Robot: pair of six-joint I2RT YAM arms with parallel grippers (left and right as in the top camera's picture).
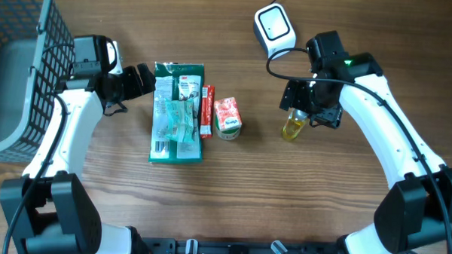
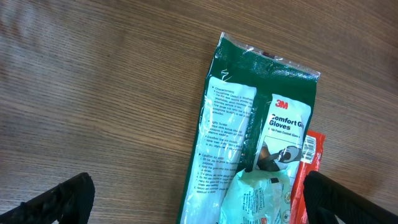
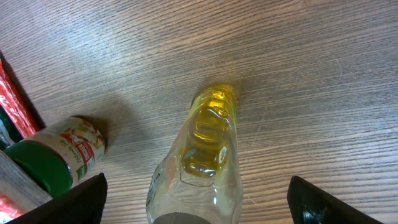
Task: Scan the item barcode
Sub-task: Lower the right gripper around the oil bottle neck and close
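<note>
Though left fingers (image 2: pixel 56 200) and right fingers (image 3: pixel 68 202) gape empty, the bottle (image 3: pixel 208 143) holds yellow liquid

The counter (image 1: pixel 344 191) is brown with fine wood grain. The glove pack (image 1: pixel 177 114) is dark green with white panels and a red logo. Just right of it, the packet (image 1: pixel 207 111) is red, the jar (image 1: pixel 227 117) red-and-white with a green lid. Farther right, the clear bottle (image 1: pixel 292 128) shows yellow, the scanner (image 1: pixel 275 27) white. Left of the pack, the basket (image 1: pixel 56 38) is dark mesh.
</note>
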